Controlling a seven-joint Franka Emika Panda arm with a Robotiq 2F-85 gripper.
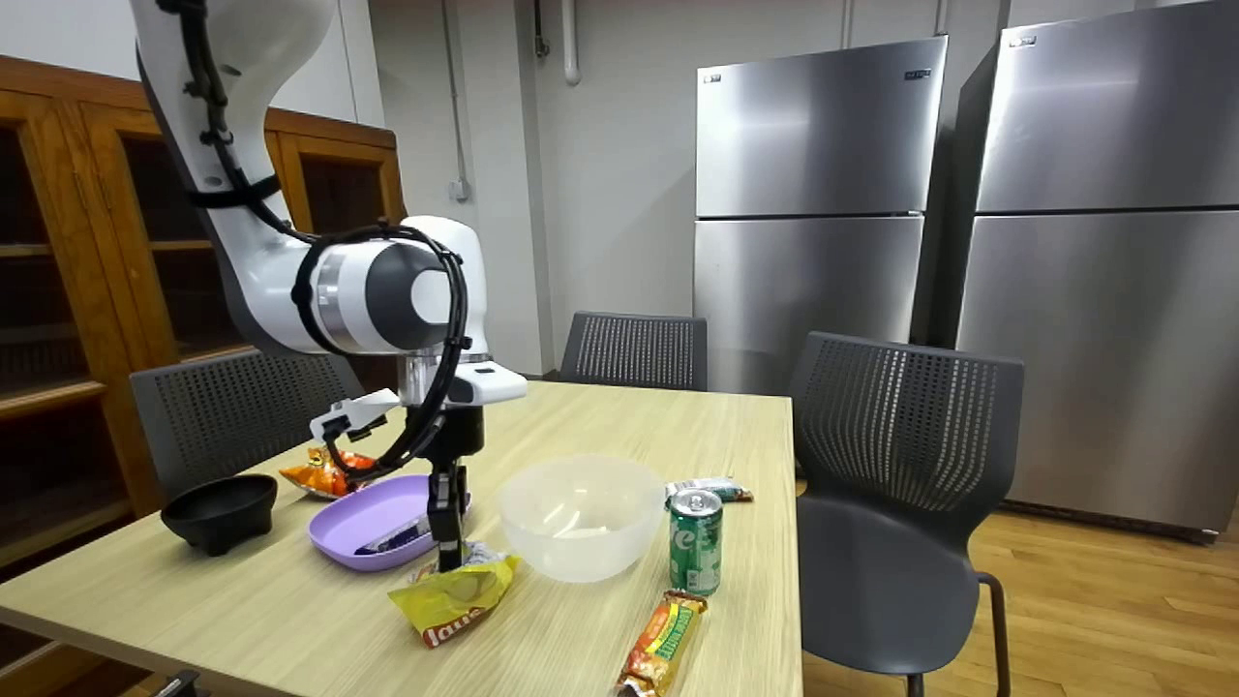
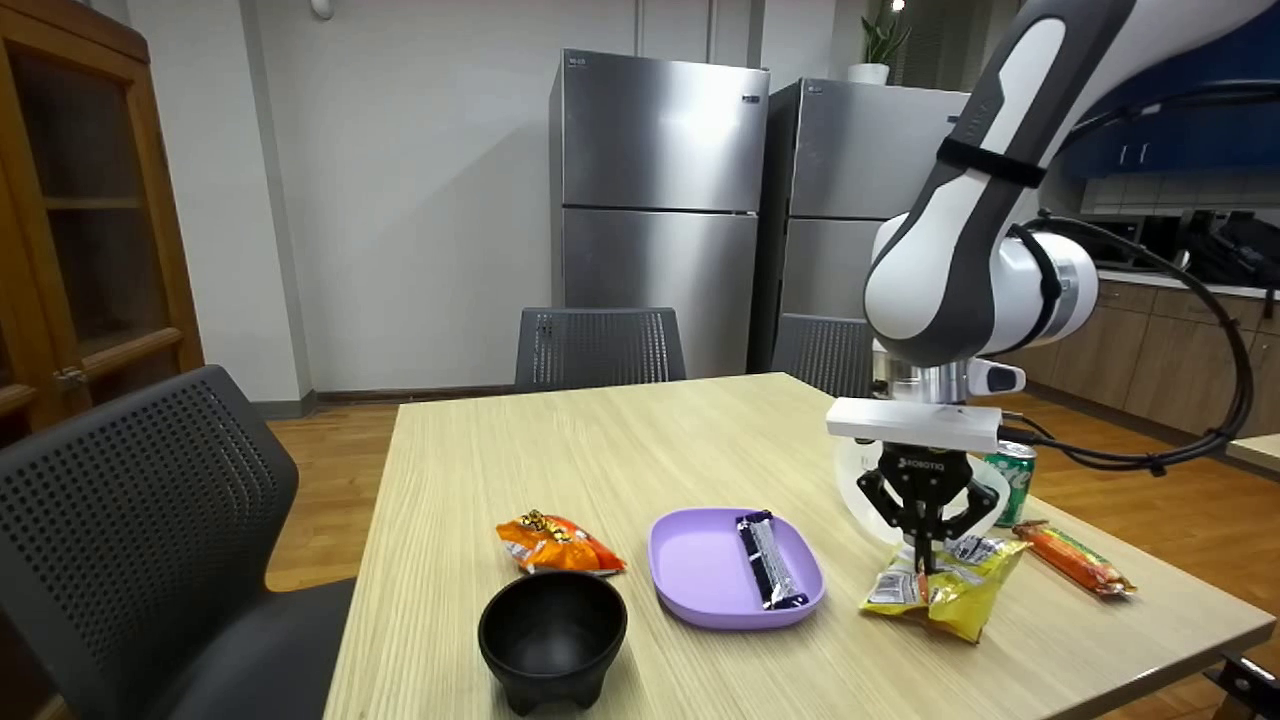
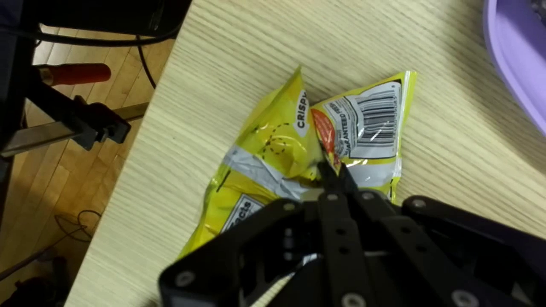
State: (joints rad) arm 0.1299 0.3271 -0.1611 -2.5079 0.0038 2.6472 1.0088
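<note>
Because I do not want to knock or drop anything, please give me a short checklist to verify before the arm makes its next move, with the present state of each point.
1. Gripper closed on the yellow bag: ok, it pinches a fold of it.
2. Pinch firm enough to carry: cannot tell from still pictures.
3. Bag apart from the purple plate: ok, the wrist view shows a gap.
4. Bag not touching the translucent bowl: cannot tell, they look very close.
5. Dark wrapped bar inside the plate: ok.
6. Green can upright: ok, in both exterior views.
</note>
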